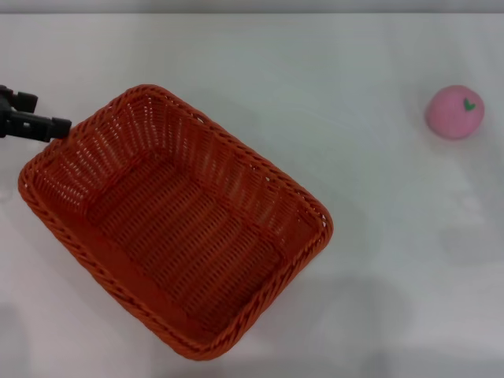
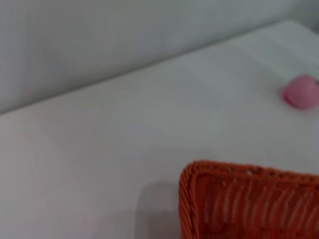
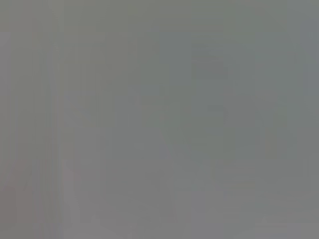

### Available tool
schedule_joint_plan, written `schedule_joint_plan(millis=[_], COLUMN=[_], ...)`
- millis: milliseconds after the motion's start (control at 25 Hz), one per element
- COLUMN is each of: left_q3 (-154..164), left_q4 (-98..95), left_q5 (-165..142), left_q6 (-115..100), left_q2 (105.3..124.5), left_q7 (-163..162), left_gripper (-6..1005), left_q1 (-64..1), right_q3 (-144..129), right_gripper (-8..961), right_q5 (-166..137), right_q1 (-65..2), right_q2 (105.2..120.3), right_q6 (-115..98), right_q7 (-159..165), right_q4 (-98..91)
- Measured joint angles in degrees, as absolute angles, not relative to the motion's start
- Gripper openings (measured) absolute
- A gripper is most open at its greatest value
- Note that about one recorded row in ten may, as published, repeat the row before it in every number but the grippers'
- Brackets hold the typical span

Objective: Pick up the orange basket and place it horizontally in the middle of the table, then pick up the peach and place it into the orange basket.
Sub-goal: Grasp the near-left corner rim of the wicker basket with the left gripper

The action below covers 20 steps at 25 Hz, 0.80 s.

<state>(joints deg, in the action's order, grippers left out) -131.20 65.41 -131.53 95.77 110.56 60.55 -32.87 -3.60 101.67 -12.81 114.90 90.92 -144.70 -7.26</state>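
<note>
The orange basket (image 1: pixel 177 224) lies at a slant on the left half of the white table (image 1: pixel 370 260), its open side up and nothing inside it. One corner of its braided rim also fills the near part of the left wrist view, orange basket (image 2: pixel 249 204). My left gripper (image 1: pixel 57 126) reaches in from the left edge of the head view, and its black tip meets the basket's far left rim. The pink peach (image 1: pixel 455 112) rests alone at the far right of the table, well apart from the basket; in the left wrist view the peach (image 2: pixel 301 92) shows in the distance.
The table's far edge (image 1: pixel 252 14) runs along the top of the head view. The right wrist view shows only a flat grey field with nothing recognisable in it.
</note>
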Motion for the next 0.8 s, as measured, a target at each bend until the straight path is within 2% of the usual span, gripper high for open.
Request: schedule_joint_plan(millis=[480,520,800], left_q3=[-130.4,-130.2,-129.3], left_q4=[62.5,62.3,62.2], left_q5=[-138.9,-140.4,-142.8], left_q6=[90.4,88.5,86.2], left_q2=[112.92,114.24,117.17], left_q7=[62.7,63.7,65.6], left_gripper=[842,841,839], left_q1=[-33.7,-33.7,-34.2], right_q3=[-3.7,-3.8,-3.8], right_gripper=[868,868,868], right_q5=[101.8,101.8,101.7], right_q1=[-12.9,-12.9,-12.9], right_q2=[114.96,114.96,114.96], right_q6=[91.4,91.4,91.4], right_q7=[-145.0,-145.0,-145.1], right_q4=[-4.8,-4.7,-4.0])
